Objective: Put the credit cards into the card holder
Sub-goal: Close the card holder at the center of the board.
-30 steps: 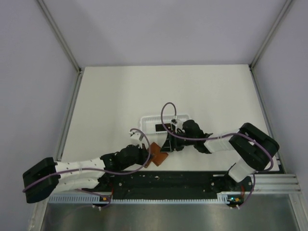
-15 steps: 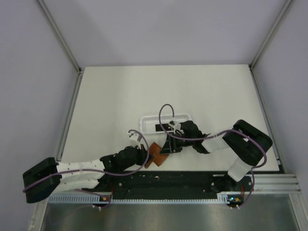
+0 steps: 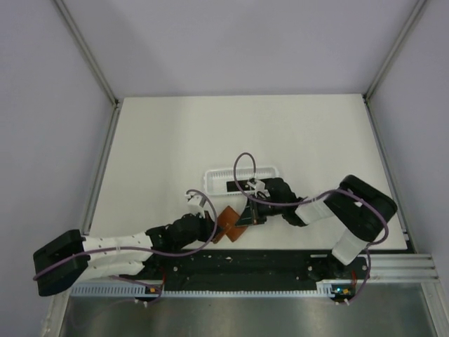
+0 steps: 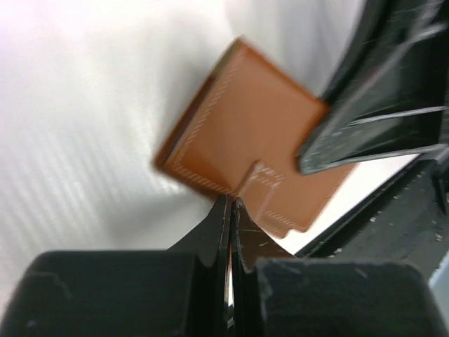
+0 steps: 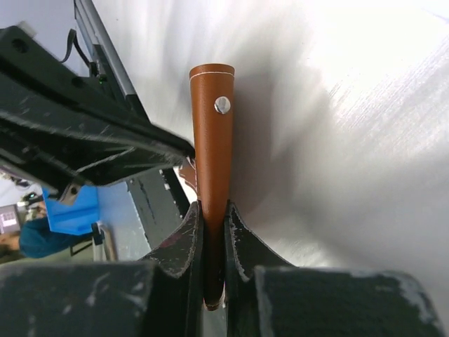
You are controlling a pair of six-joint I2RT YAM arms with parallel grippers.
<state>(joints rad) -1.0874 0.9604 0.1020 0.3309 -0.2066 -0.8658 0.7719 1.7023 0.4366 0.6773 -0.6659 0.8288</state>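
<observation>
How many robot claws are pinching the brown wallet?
2. The left gripper is shut on the card holder by its clasp tab; the right gripper is shut on its edge. Only two arms, both in view.

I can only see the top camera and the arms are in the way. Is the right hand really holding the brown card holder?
Observer: Yes. The right wrist view shows the right hand shut on the card holder, which stands edge-on between its fingers.
Operator: What about the other hand?
Observer: The left wrist view shows the left hand shut, its tips meeting at the holder's clasp tab.
Operator: Is there anything shiny?
Observer: A small silver snap sits near the holder's far end.
</observation>
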